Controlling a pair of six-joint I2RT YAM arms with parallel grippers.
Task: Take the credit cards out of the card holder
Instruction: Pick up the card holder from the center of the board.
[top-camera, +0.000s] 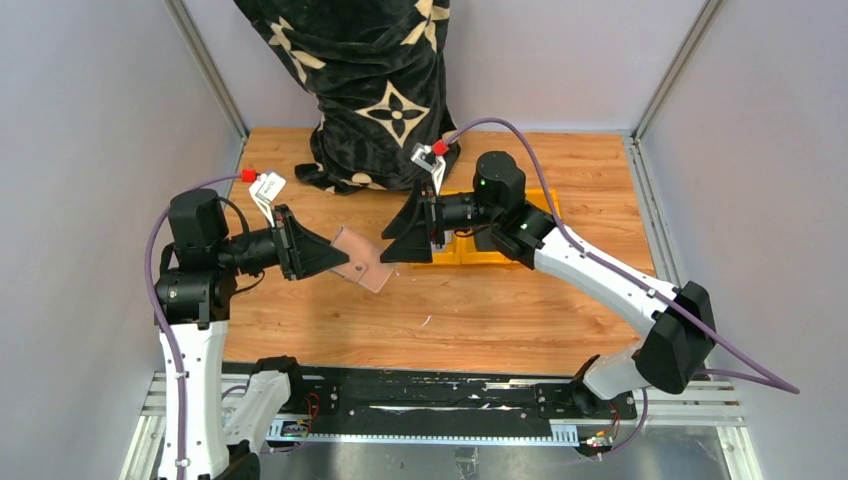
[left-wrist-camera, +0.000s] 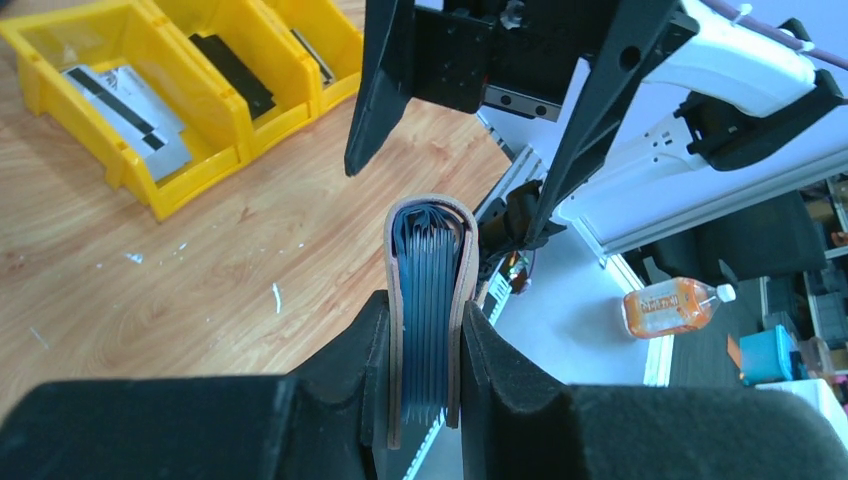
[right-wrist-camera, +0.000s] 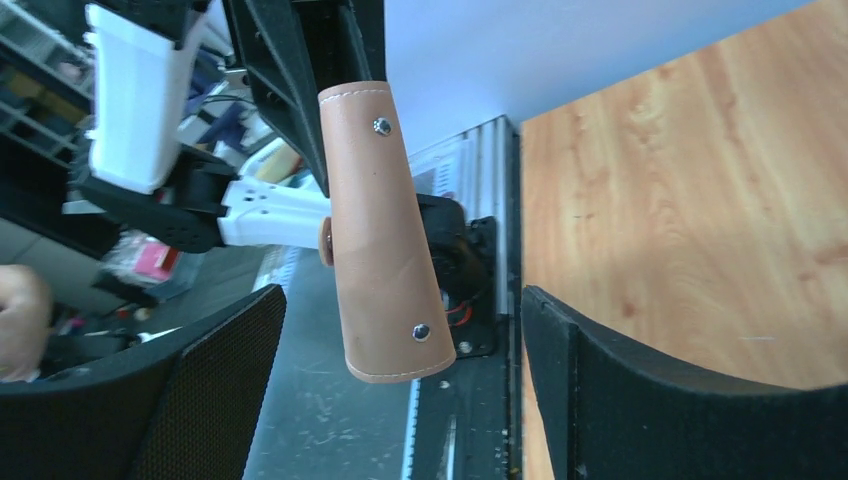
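Note:
My left gripper (top-camera: 322, 255) is shut on the brown card holder (top-camera: 362, 258) and holds it above the table, pointing right. In the left wrist view the holder (left-wrist-camera: 398, 300) stands edge-on between my fingers (left-wrist-camera: 350, 350), folded, with several bluish card edges (left-wrist-camera: 430, 320) packed inside. My right gripper (top-camera: 400, 235) is open and faces the holder from the right, its fingers (left-wrist-camera: 372, 90) just beyond the holder's folded end. In the right wrist view the holder's tan spine (right-wrist-camera: 385, 230) with two studs hangs between my open fingers (right-wrist-camera: 600, 390), touching neither.
A yellow three-compartment bin (top-camera: 540, 205) sits behind the right gripper; in the left wrist view the bin (left-wrist-camera: 180, 150) holds a grey card and dark items. A black patterned cloth (top-camera: 370, 90) hangs at the table's back. Grey walls stand on both sides.

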